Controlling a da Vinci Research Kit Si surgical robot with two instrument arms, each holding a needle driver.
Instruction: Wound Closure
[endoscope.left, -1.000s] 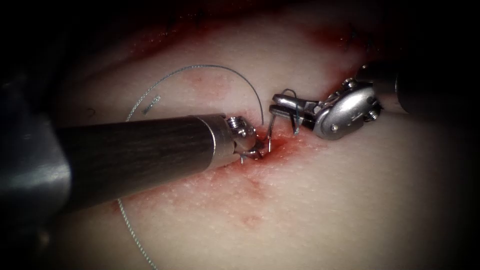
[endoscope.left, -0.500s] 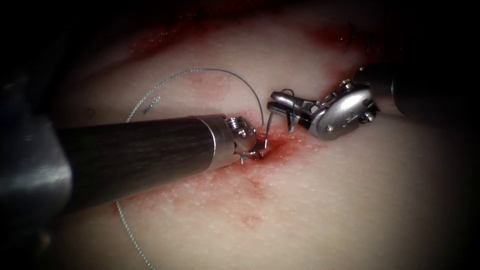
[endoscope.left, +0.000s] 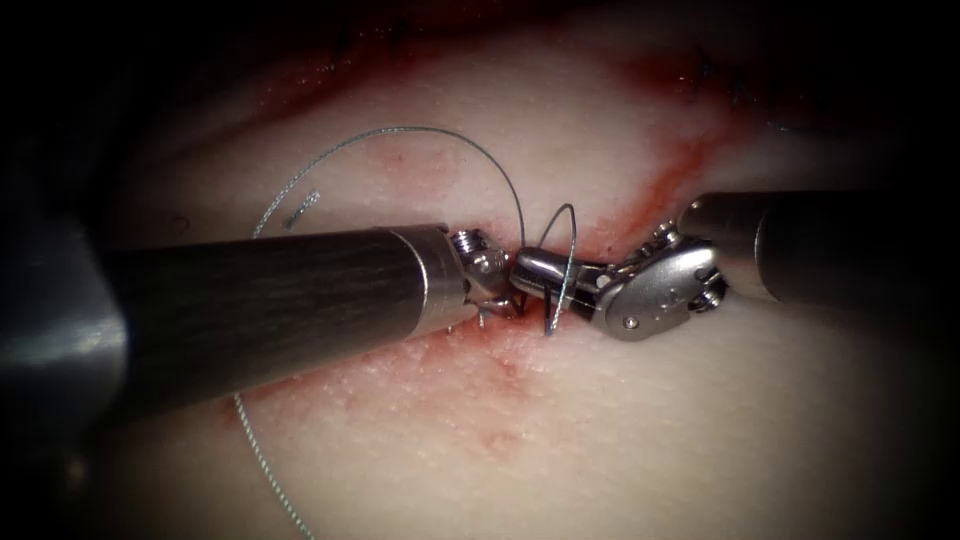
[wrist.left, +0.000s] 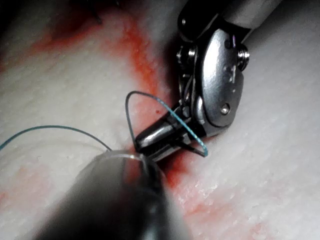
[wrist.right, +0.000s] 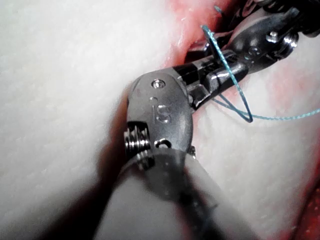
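Clamped shut, with thread looped around its jaws: silvery right needle driver (endoscope.left: 530, 270), lying over the red-edged cut (endoscope.left: 660, 190) in the pale pork tissue (endoscope.left: 700, 420). Thread arched above the closed jaws. Tip to tip with it, down in the cut: dark-shafted left needle driver (endoscope.left: 495, 295), grip impossible to tell. Looped over the tissue left of the cut: fine grey thread (endoscope.left: 420, 132). Smeared around the cut: red fluid (endoscope.left: 500, 375)
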